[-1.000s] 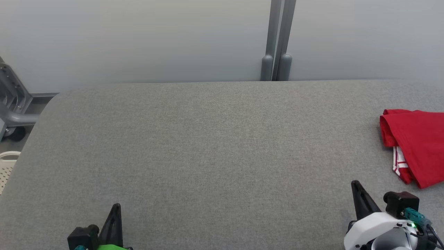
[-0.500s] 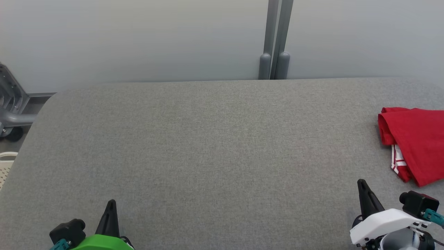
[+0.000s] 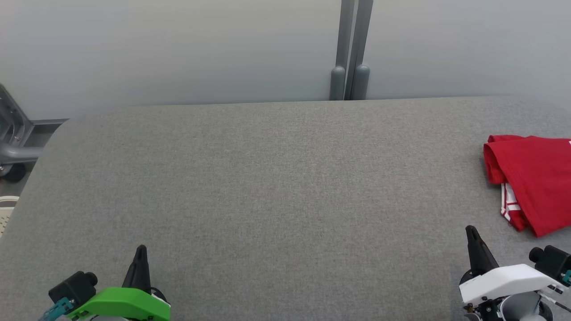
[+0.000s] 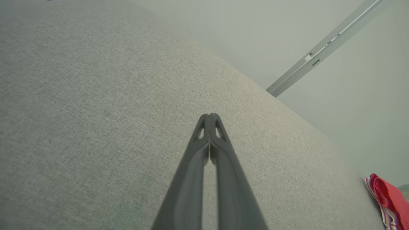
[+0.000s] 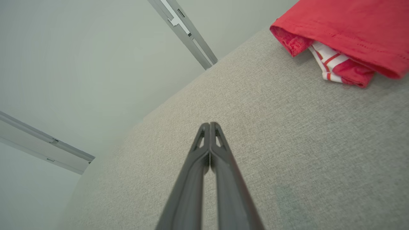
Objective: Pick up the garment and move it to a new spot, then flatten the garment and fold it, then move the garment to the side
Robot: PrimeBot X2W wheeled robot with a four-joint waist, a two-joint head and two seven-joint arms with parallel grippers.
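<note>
Change: the head view has drifted slightly (the camera's move, not the things'). Left gripper (image 3: 141, 248) and right gripper (image 3: 471, 230) sit slightly farther up and outward in the view than a second ago, each with fingers pressed together on nothing.
Garment (image 3: 533, 178): red, folded, at the right end of the table (image 3: 267, 178), near the right gripper, untouched.
Meaning: task appears complete; arms look parked.
Surroundings: grey post (image 3: 349, 49) behind; cart frame (image 3: 13, 151) off the left end.
Obstructions: none seen.

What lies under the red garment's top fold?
A white-and-red striped layer peeks from under the red garment, on the grey table. Anything deeper is covered.
</note>
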